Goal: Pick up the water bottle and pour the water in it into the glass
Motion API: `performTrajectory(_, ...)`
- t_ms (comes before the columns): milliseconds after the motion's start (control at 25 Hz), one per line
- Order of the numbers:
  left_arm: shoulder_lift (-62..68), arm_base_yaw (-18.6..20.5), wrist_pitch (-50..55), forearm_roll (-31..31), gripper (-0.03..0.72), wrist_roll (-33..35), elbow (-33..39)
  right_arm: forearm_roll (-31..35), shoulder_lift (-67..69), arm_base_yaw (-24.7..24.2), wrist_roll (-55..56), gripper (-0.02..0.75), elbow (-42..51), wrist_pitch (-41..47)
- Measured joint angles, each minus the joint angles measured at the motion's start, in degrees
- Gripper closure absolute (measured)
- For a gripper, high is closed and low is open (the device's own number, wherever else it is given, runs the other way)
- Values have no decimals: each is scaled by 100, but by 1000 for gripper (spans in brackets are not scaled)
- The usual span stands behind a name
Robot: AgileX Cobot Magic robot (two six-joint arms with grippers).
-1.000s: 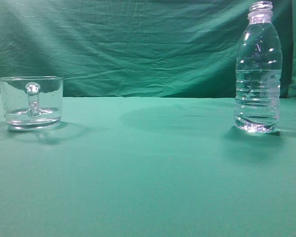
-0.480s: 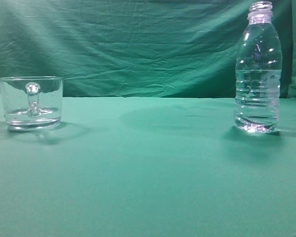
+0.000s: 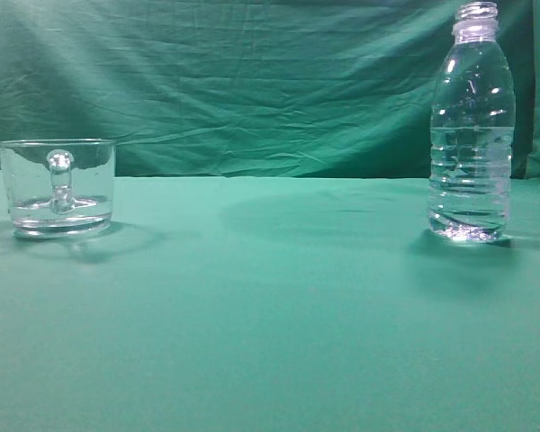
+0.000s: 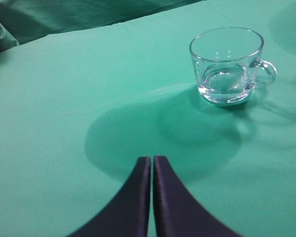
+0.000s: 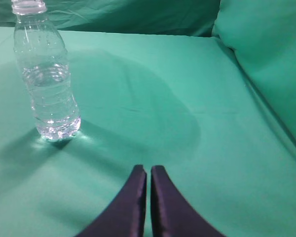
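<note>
At the far left of the exterior view the glass [image 3: 57, 188] stands upright on the green tabletop [image 3: 270, 315], its looped handle turned toward the camera. It looks nearly empty; a thin bright line near its thick base could be a trace of liquid or only a reflection, and I cannot tell which. The left wrist view shows the same glass [image 4: 228, 65] ahead and to the right of the left claw [image 4: 151, 165], whose two dark tips are pressed together with nothing between them. The claw hangs above the cloth, well apart from the glass.

The middle of the tabletop carries only soft shadows.

At the right stands the water bottle [image 3: 471, 126], upright, uncapped, taller than the glass and well apart from it. The water [image 3: 469, 184] fills roughly its lower half, up to the ribbed part. In the right wrist view the bottle [image 5: 46, 74] sits ahead and to the left of the right claw [image 5: 148, 173], which is likewise closed on nothing and not touching it.

Judging from this, the task has barely begun: nothing is grasped or poured. Still to come are spreading the right claw, closing it round the bottle's body, carrying it across to the glass, and tipping it over the rim.
</note>
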Motion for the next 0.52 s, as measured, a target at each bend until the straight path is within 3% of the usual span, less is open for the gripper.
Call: performTrajectory(520, 0, 0, 0, 0, 688, 0, 0, 0, 0, 0, -23, 738, 0, 0)
